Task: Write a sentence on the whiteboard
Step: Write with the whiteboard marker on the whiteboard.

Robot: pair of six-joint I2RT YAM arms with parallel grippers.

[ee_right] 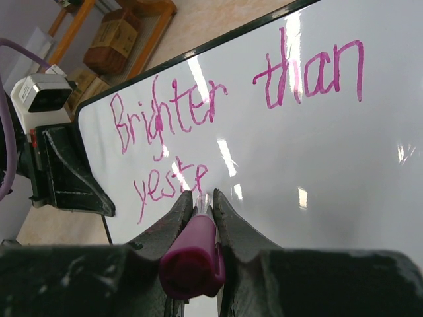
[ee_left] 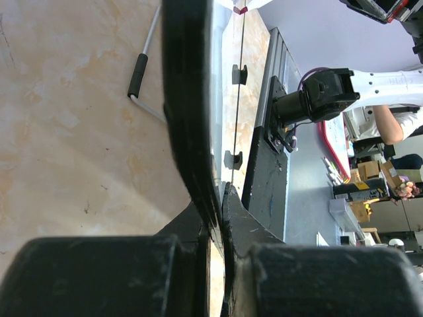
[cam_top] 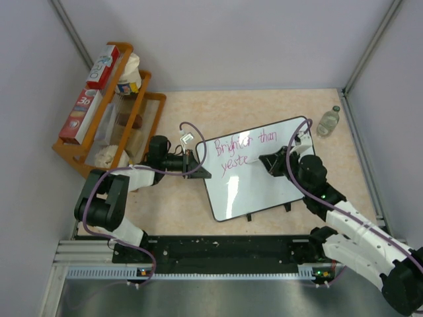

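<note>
**Sentence partly written: line one done, line two stops mid-word.**

Your whiteboard (cam_top: 254,188) stands propped up at a slant on the table (cam_top: 175,205), a little askew, between the two arms. The sentence (cam_top: 241,150) reads "Brighter than" on the top line and "yeste" below it. I judge that last word unfinished: a few letters are left to write, and there is blank board to its right to take them. Your right gripper (ee_right: 200,198) is closed on a pink marker (ee_right: 193,254), with the tip at the board just after the final "e". Your left gripper (ee_left: 218,198) is pinched narrow on the board's edge on the left arm's side, bracing it. After the last letters, you only need to lift the marker clear and release the board.
</note>
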